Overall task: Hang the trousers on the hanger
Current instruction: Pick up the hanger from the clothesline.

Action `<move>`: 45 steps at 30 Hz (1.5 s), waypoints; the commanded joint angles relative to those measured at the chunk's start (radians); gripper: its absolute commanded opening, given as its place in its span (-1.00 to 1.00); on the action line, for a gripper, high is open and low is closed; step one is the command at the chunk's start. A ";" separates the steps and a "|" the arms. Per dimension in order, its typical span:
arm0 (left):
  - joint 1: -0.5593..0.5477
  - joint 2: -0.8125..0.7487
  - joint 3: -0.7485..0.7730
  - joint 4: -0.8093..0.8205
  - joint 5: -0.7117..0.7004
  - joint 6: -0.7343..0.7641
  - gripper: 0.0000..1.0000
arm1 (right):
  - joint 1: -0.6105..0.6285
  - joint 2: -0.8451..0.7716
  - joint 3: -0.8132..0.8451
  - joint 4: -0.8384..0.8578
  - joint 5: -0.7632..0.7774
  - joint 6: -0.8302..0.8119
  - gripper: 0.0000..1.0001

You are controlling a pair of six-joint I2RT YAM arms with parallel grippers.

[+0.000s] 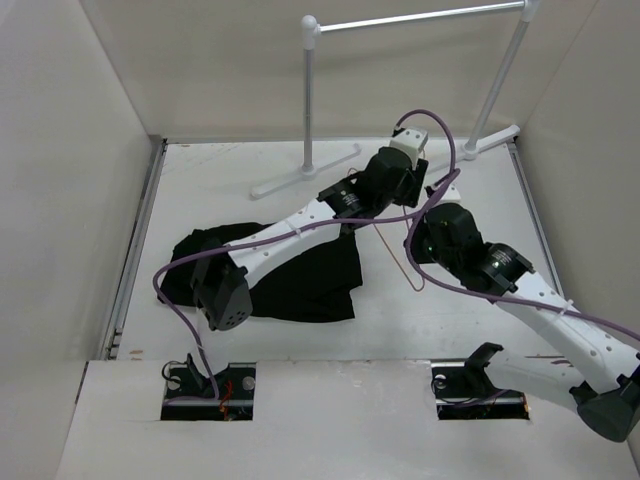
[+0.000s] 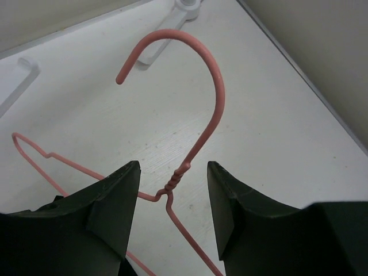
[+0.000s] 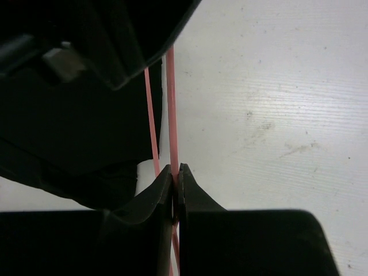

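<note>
The black trousers (image 1: pixel 300 275) lie crumpled on the white table, left of centre, partly under my left arm. The pink-red wire hanger (image 1: pixel 395 262) sits to their right. My left gripper (image 1: pixel 405 170) is open. In the left wrist view its jaws (image 2: pixel 172 195) stand on either side of the hanger's twisted neck without touching it, and the hook (image 2: pixel 220 98) curves up ahead of them. My right gripper (image 1: pixel 428 222) is shut on one of the hanger's wires (image 3: pixel 171 103), pinched between its fingertips (image 3: pixel 176 172). Much of the hanger is hidden by the arms in the top view.
The white-and-silver garment rail (image 1: pixel 310 100) stands at the back; one of its feet (image 2: pixel 187 6) lies just beyond the hook. Plain walls close in the left, right and back. My left arm's dark body fills the upper left of the right wrist view (image 3: pixel 75 86).
</note>
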 commanded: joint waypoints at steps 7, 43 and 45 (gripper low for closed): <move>-0.027 0.046 0.085 -0.023 -0.111 0.074 -0.45 | 0.096 0.049 0.110 -0.062 0.147 -0.038 -1.00; -0.018 -0.425 -0.805 0.679 -0.184 -0.353 -1.00 | 0.040 -0.198 -0.057 0.104 -0.163 0.077 -0.43; -0.013 -0.452 -0.919 0.791 -0.187 -0.375 -0.99 | 0.008 -0.207 -0.094 0.160 -0.206 0.108 -0.57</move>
